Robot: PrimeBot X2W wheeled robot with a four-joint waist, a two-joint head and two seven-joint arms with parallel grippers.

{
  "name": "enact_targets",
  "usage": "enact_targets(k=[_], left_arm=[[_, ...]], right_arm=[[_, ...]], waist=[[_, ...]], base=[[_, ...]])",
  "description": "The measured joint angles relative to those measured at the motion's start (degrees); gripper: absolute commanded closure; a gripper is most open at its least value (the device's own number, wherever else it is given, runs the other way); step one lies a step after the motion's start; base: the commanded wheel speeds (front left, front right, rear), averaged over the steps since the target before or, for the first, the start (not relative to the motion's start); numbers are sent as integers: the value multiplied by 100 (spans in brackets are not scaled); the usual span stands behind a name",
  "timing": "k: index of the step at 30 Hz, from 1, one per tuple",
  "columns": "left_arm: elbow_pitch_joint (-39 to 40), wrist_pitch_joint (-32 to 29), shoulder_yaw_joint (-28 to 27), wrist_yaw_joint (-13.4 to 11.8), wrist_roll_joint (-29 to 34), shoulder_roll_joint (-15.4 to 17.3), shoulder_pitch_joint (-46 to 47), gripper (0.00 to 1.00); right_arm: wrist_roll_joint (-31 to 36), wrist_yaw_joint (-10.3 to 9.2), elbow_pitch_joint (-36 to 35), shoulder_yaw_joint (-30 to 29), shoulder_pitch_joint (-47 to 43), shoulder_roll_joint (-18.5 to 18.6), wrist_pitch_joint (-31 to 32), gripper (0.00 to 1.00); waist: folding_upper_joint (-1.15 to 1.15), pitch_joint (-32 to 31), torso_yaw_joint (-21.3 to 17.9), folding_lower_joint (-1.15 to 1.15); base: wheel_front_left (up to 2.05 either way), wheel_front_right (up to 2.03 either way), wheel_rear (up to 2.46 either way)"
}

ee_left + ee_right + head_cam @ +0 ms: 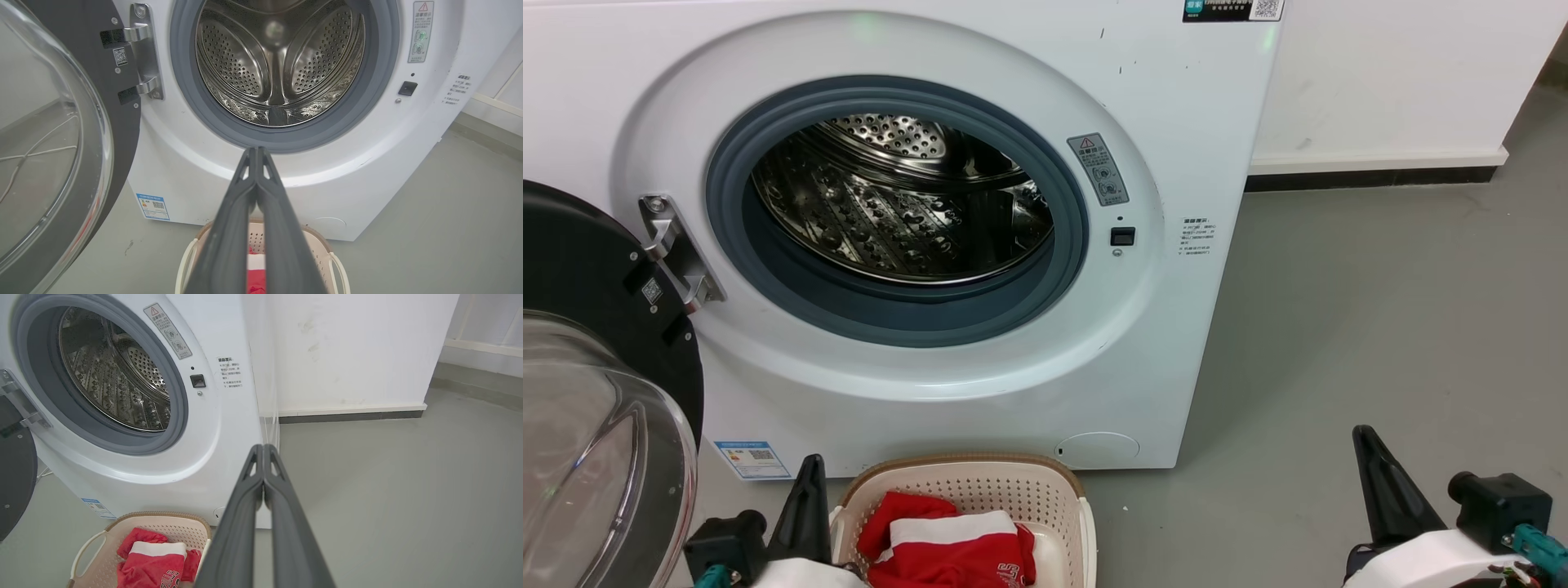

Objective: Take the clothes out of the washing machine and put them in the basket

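Note:
The white washing machine [1176, 122] stands with its door swung open to the left, and its steel drum [898, 204] holds nothing that I can see. Red clothes [947, 547] with white bands lie in the cream basket [980, 474] on the floor in front of it. My left gripper [809, 469] hangs shut just left of the basket, holding nothing. My right gripper [1364, 441] is shut too, over bare floor to the right. The left wrist view looks along the shut left gripper [257, 150] into the drum [278, 65]. The right wrist view shows the right gripper [262, 447], the basket [163, 516] and the clothes [151, 563].
The black-framed glass door [596, 408] juts out at the left, close to my left arm. A white wall [1405, 73] with a dark skirting runs behind on the right. Grey floor [1380, 310] spreads to the right of the machine.

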State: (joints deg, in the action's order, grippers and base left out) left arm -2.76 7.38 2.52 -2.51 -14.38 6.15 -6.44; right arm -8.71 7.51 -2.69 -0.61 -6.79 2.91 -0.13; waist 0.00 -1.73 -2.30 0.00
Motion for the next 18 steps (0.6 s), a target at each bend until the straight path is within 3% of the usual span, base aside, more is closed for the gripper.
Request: enact_targets(k=[18], left_arm=[[-257, -323, -210, 236, -1831, -85, 260, 100]], right_arm=[[-2086, 0, 412, -2, 253, 87, 51, 100]], waist=[[0, 28, 34, 0]], base=[[0, 0, 0]])
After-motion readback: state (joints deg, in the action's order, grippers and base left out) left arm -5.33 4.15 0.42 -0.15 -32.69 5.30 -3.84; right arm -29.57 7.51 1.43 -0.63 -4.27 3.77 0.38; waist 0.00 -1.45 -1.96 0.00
